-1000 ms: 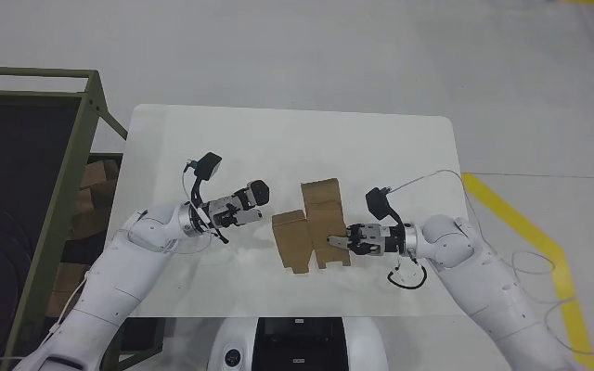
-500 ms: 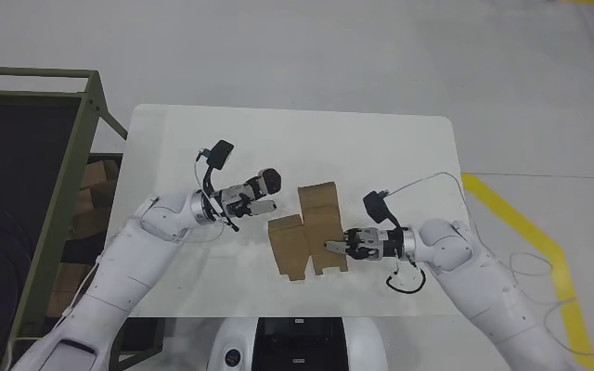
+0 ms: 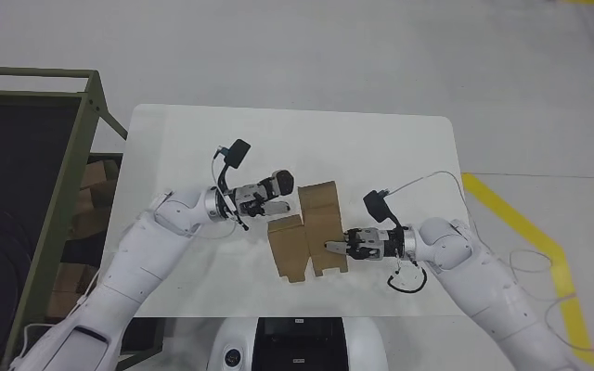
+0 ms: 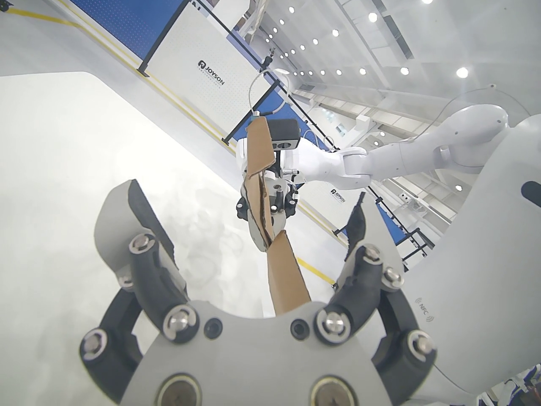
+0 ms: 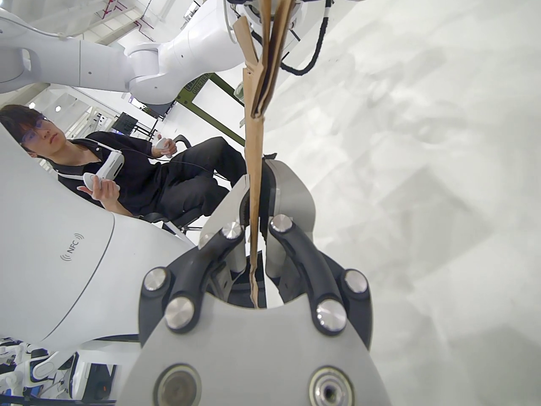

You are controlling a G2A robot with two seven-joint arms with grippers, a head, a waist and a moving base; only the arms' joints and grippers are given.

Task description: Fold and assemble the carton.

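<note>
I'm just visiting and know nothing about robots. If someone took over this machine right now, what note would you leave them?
Left claw: open, just short of one edge of the carton, not closed on it.
Right claw: shut on the carton's opposite edge.
Carton: over the near middle of the table, flattened, layers barely parted.
Done: carton gripped on one side.
To do: close the left claw on it, open it into a box, fold the flaps.
</note>
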